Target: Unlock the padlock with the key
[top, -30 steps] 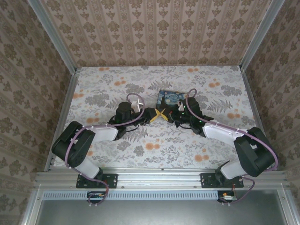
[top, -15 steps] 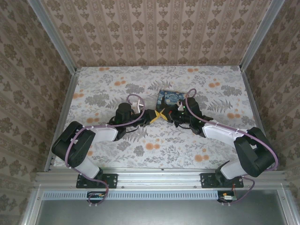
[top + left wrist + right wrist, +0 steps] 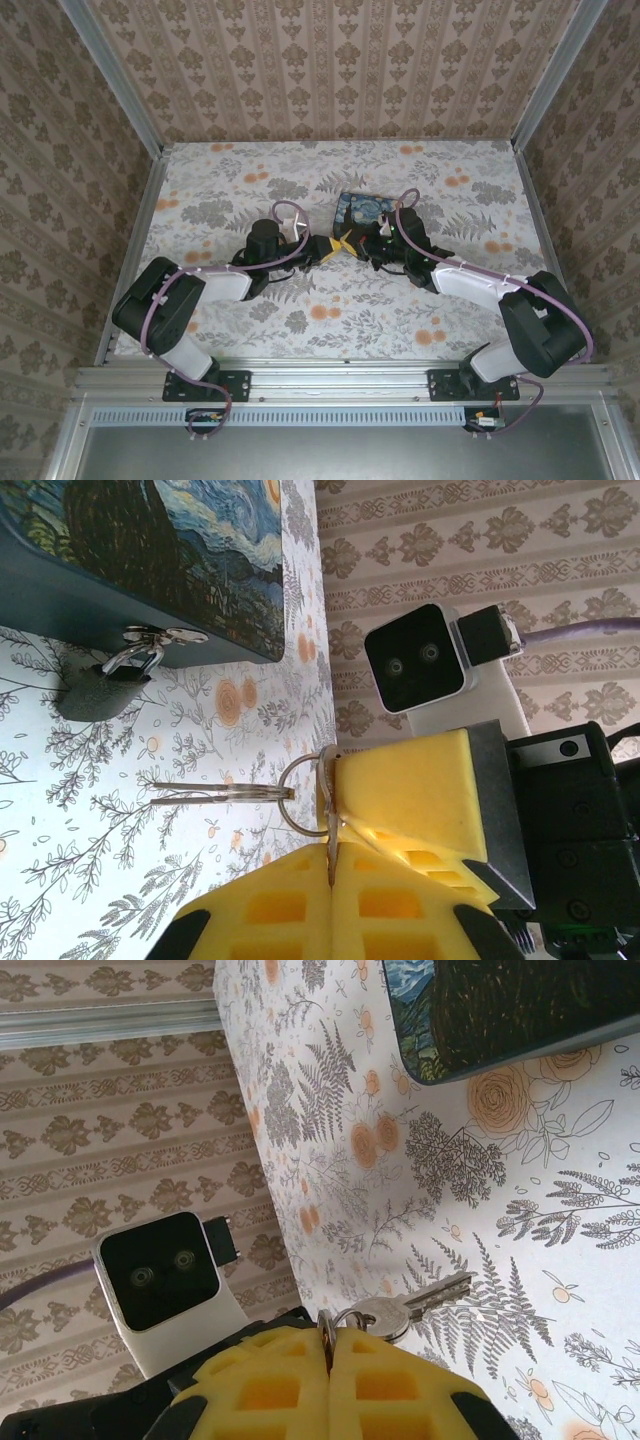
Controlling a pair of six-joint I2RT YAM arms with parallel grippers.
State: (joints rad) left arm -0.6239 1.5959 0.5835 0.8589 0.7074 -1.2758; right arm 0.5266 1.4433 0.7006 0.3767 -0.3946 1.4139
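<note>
Passing the key between the two arms is judged to be the step in hand; the lock itself is not yet approached.

- Left gripper (image 3: 329,852): the yellow fingers are pressed flat together, and a flat key on the ring (image 3: 288,792) is pinched in the seam.
- Right gripper (image 3: 327,1348): the fingers are likewise closed against each other, with the same key caught at their tips. In the top view the two grippers are met tip to tip over the middle of the table (image 3: 230,180).
- Other key: it is hung loose off the ring, just beside the right fingers, with its blade pointed away from them. Its head is gripped by neither side. From the left wrist it is seen edge-on, aimed roughly toward the lock but well apart from it.
- Padlock (image 3: 98,692): it is hung by its shackle from the hasp (image 3: 160,635) on the front edge of the painted box (image 3: 150,550), with its body lying on the table. The shackle looks closed. The keyhole cannot be made out.

Next move, as judged:
- The pinched key is to be released by one gripper; which arm is meant to keep it cannot be told.
- The key is to be taken by its head, so the blade is held stiff rather than left swinging.
- The blade is then to be lined up with the keyhole.
- The lock body is probably to be steadied by the free gripper.
</note>
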